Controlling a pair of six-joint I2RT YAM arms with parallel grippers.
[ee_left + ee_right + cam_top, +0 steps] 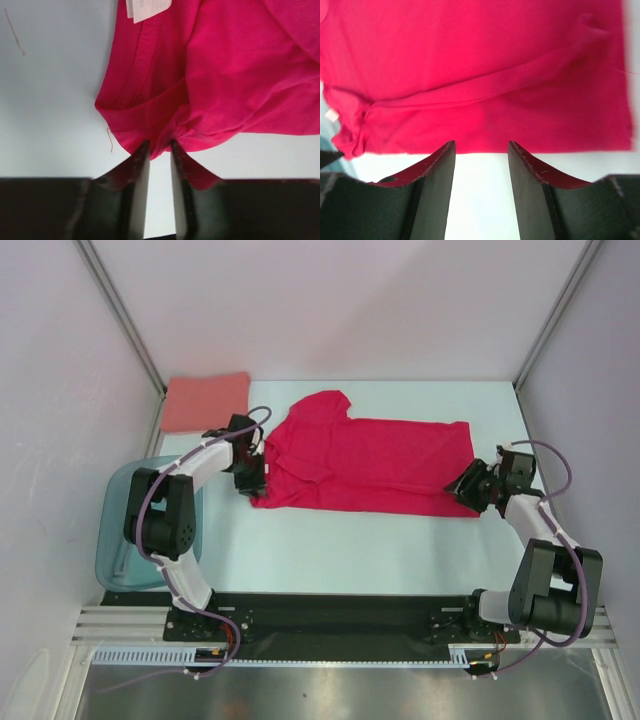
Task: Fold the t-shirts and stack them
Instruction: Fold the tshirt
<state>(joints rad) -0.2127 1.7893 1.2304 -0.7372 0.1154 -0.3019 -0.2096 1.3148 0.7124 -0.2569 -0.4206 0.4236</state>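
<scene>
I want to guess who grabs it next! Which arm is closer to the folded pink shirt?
Left. The left fingers are at the red shirt's collar end, close to the pink shirt. The right fingers are at the red shirt's far hem.

Lighting's bright and even, barely any shadows in the top view, slight sheen on the metal strip at the bottom. Both wrist views are soft, red t-shirt oversaturated, right one smeared at its edges

Place: robot lab test cell
Enclosure: plain white panel walls, grey metal corner posts
Rig: black mounting plate on slotted aluminium rails at pale tabletop edge
</scene>
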